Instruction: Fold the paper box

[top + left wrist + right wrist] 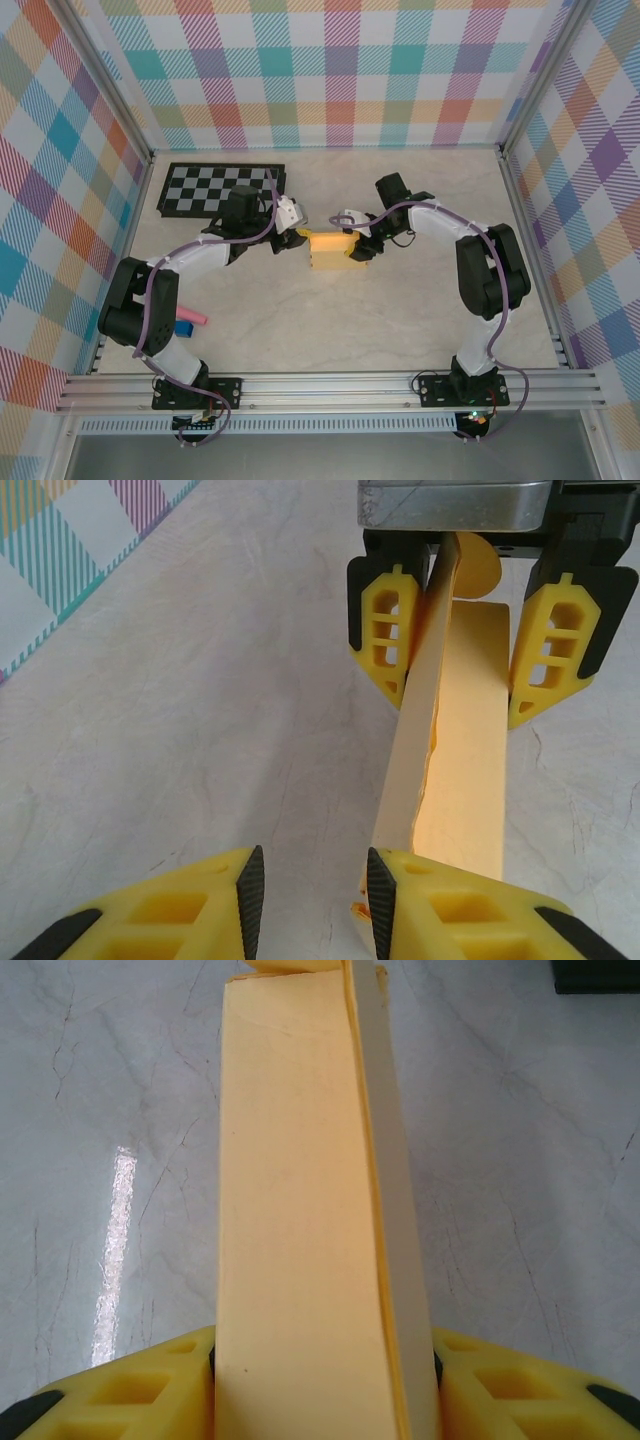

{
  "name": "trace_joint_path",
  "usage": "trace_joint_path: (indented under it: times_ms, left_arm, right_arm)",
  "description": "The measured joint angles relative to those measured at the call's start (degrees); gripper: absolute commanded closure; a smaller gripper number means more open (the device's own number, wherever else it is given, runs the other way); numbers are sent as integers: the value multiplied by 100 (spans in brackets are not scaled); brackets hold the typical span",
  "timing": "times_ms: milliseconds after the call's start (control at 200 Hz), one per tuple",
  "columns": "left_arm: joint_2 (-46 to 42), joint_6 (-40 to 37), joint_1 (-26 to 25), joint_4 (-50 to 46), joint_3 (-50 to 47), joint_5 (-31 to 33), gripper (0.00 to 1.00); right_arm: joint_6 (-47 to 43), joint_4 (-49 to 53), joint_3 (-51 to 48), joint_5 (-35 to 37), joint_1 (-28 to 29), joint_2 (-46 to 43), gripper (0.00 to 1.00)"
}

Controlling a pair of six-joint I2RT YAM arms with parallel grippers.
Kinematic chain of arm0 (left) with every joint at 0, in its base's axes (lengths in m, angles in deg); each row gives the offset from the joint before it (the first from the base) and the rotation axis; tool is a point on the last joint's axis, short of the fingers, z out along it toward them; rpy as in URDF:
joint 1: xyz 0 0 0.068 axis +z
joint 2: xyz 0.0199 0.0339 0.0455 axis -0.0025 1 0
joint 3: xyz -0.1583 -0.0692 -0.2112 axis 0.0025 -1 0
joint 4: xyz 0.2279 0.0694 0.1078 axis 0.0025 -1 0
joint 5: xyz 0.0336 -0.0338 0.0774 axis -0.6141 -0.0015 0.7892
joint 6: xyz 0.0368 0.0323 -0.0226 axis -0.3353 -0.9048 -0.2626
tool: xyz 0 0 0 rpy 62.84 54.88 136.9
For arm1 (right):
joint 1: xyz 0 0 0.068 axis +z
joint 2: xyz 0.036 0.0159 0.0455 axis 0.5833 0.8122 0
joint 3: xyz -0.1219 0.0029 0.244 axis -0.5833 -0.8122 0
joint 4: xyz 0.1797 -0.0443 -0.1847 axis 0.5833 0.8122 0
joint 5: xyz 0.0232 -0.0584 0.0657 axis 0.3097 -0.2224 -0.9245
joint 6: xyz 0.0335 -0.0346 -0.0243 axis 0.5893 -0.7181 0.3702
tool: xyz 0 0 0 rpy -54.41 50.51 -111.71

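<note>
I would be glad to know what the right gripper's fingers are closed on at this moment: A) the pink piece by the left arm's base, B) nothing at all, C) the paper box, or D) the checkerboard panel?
C: the paper box fills the gap between the fingers of the right gripper, with one finger pressed against each of its long sides.

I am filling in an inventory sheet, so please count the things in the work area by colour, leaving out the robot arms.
Yellow-orange: 1, the paper box
Black and white: 1, the checkerboard panel
Pink: 1, the pink piece
Blue: 1, the blue piece
Total: 4
</note>
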Motion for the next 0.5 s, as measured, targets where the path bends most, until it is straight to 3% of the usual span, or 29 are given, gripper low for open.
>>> trace_joint_path:
  times_ms: [500]
  left_arm:
    - [-111,-122,-28,-59,-96,184,62]
  right_arm:
    - [-70,212,177,-42,-4,109,52]
